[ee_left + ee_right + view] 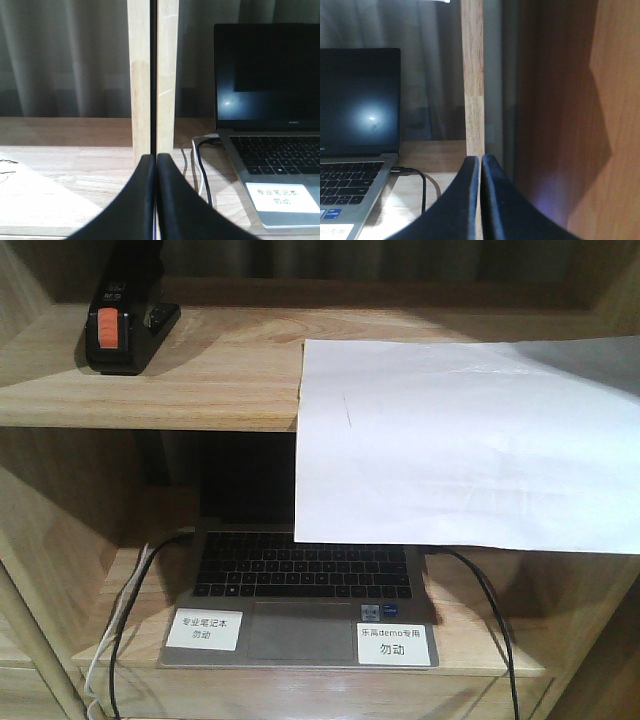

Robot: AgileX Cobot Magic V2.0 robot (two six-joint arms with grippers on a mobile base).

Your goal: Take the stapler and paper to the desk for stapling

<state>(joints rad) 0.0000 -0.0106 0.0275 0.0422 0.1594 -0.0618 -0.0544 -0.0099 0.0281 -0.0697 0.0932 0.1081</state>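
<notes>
Sitting at ten o'clock, the stapler (122, 330) looks hard; grab its middle. The paper (460, 440), three o'clock, is floppy; pinch its hanging edge. The left gripper (155, 170) and right gripper (480, 170) are pressed together.

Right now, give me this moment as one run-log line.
stapler: upper shelf, left, ungrasped | paper: upper shelf, right, overhanging laptop | left gripper: shut, empty | right gripper: shut, empty | stage: nothing picked yet
</notes>
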